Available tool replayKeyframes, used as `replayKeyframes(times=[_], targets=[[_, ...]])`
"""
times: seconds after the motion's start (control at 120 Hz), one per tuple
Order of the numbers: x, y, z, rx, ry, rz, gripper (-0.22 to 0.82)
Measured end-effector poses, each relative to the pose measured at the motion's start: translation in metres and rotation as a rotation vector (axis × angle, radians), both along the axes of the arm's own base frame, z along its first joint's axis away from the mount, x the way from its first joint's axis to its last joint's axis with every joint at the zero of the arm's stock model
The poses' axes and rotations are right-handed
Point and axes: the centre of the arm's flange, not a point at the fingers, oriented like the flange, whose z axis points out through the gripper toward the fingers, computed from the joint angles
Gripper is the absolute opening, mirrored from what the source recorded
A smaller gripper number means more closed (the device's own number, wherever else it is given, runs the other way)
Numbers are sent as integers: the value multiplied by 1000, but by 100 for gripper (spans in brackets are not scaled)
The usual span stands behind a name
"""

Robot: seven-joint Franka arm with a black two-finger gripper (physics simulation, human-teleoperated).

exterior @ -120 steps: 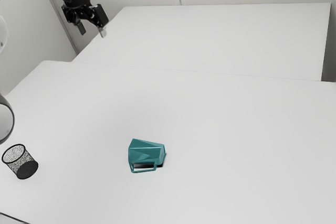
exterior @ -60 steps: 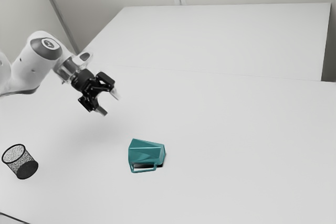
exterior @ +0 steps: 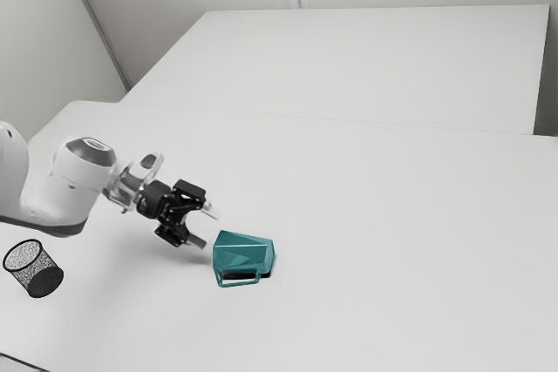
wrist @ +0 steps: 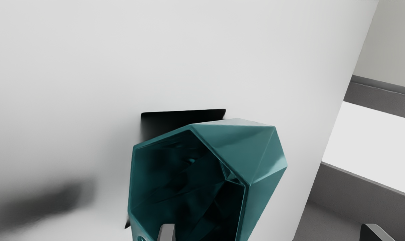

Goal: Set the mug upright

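One black two-finger gripper of ours hangs, jaws apart, near mouth of faceted teal mug, toppled on white table; black mesh cup at exterior view's left.

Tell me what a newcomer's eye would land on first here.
The faceted teal mug, lying on its side on the pale table, stands out first as the one strong colour. Next comes the white arm from the exterior view's left, its jaws open close to the mug's mouth. A dark mesh cup sits near that view's left edge.
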Motion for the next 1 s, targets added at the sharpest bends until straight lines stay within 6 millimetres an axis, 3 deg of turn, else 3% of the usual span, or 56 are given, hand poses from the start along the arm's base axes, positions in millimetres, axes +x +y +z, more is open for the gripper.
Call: replayKeyframes(times=[0.083, 0.233, 0.533, 0.575, 0.7, 0.775, 0.875, 1.0], targets=[[-9, -3, -12, -16, -14, 25, 60], [-9, -9, -12, -26, -73, 35, 60], [-15, -43, -23, -75, -125, 44, 59], [-15, -46, -23, -75, -133, 43, 53], [-14, -47, -23, -73, -154, 46, 21], [-14, -45, -23, -71, -164, 49, 7], [-13, -44, -23, -69, -173, 49, -4], [-13, -44, -22, -67, -180, 45, -11]])
